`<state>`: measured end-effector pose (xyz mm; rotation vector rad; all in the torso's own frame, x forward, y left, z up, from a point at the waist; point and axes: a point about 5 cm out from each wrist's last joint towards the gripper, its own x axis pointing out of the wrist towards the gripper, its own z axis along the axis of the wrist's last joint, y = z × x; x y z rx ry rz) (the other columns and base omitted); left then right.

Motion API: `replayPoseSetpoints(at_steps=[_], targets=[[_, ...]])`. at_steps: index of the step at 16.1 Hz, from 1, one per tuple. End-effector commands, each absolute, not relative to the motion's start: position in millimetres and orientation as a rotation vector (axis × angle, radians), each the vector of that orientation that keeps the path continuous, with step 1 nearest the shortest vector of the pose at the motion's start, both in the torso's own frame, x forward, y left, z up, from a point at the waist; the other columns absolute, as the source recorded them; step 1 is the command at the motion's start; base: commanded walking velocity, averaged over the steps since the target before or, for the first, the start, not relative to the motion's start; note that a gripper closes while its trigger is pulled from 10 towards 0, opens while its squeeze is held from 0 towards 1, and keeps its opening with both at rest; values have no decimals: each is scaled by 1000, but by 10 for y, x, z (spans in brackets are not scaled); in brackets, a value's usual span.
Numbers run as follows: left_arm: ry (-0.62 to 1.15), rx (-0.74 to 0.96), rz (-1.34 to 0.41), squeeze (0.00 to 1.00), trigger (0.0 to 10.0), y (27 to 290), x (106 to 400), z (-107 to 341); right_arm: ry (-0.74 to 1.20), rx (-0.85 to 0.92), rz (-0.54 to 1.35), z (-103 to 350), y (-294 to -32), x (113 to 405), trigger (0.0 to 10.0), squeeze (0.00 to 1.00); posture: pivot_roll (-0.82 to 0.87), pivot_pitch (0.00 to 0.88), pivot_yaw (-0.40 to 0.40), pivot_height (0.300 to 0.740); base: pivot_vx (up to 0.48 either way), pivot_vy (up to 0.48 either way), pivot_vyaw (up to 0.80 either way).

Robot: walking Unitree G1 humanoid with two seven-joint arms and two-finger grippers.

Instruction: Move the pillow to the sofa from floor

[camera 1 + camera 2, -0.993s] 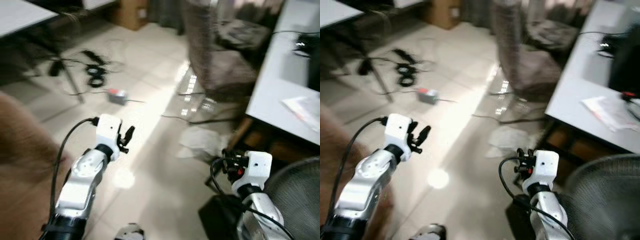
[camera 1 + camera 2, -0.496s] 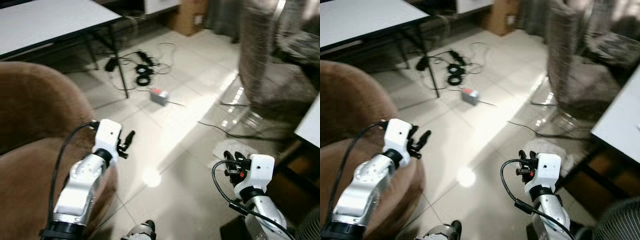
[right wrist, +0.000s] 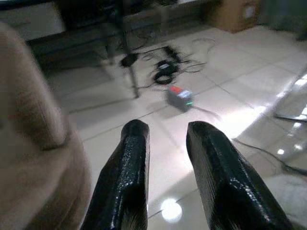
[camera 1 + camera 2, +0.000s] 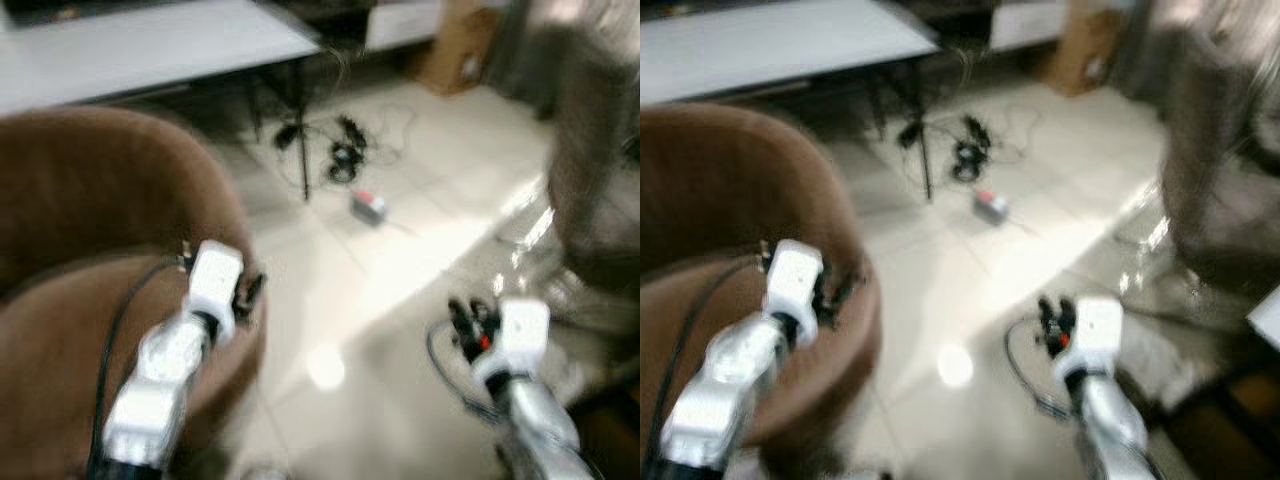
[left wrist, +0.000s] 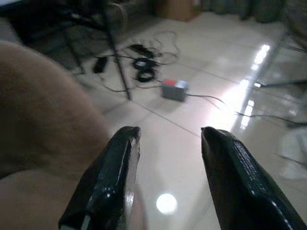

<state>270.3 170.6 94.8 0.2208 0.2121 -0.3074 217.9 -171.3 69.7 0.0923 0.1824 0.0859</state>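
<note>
The whole view has swung toward the robot's left within a second, so the camera has turned, not the room: the brown sofa [image 4: 90, 260], a sliver at the edge a second ago, now takes up the left half of both eye views. That suggests the robot is turning about in search, since no pillow can be made out on the floor [image 4: 400, 300] beside the sofa.

Behind the sofa stands a white counter [image 4: 150, 45]; by its dark leg lie tangled cables [image 4: 345, 160] and a small grey box [image 4: 368, 207].

The left claw [image 5: 168, 136] is at the sofa's right edge, fingers apart and empty. The right claw [image 3: 165, 129], well away from the sofa over the floor, is narrower and also empty.
</note>
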Motion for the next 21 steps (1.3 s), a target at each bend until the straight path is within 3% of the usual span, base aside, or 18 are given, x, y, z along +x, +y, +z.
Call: replayPoseSetpoints(at_steps=[1,21], targets=[[208,227,-302,0,10000,1694,2692,933,188,91,83,687,-1733,2159,10000,0,102,31,-42,740,0,0,800],[79,203,-260,0,10000,1680,2696,1055,177,101,86,684,-1766,2215,10000,0,116,28,-51,740,0,0,800]])
